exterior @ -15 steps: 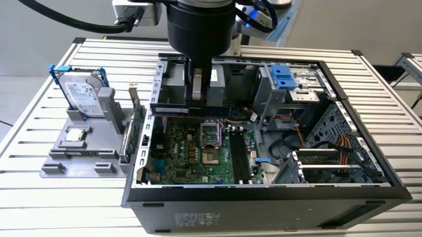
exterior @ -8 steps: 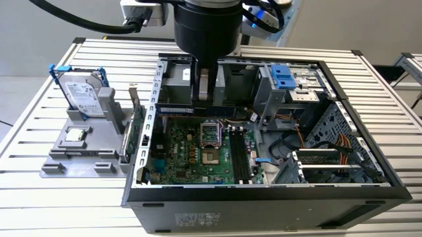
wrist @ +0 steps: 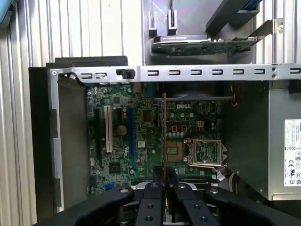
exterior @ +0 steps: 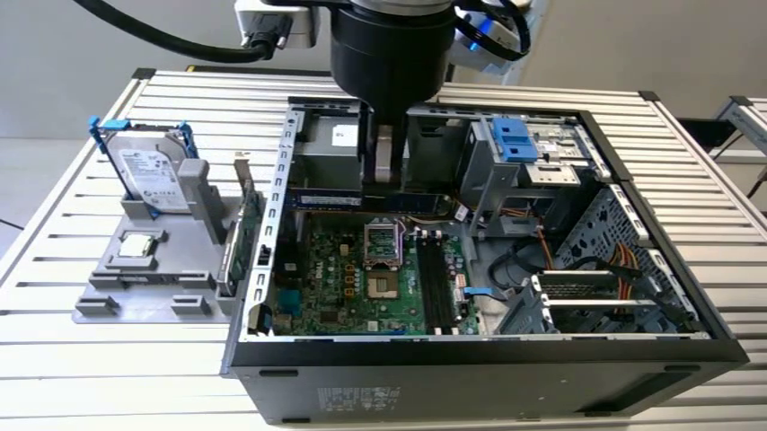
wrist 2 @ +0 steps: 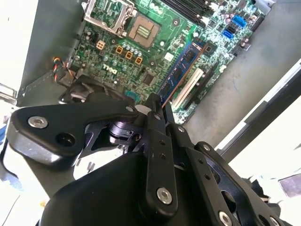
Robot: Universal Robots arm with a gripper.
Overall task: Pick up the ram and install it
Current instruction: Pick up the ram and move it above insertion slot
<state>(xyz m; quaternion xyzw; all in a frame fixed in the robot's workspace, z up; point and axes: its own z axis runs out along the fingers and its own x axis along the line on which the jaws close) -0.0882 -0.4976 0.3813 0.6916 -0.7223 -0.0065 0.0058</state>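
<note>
Gripper point(exterior: 383, 184) pinching ram point(exterior: 341, 199) mid-length, hanging over motherboard point(exterior: 348, 274) inside case; stick seemingly sitting crosswise to memory slots point(exterior: 434, 283), so needing squaring, staying level, notch matching

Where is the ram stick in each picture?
Exterior view: the ram lies level in the gripper, inside the open case.
Second wrist view: the ram slants away from the gripper, over the motherboard.
First wrist view: the ram shows edge-on, as a thin line.
Shared landmark: the CPU socket.
</note>
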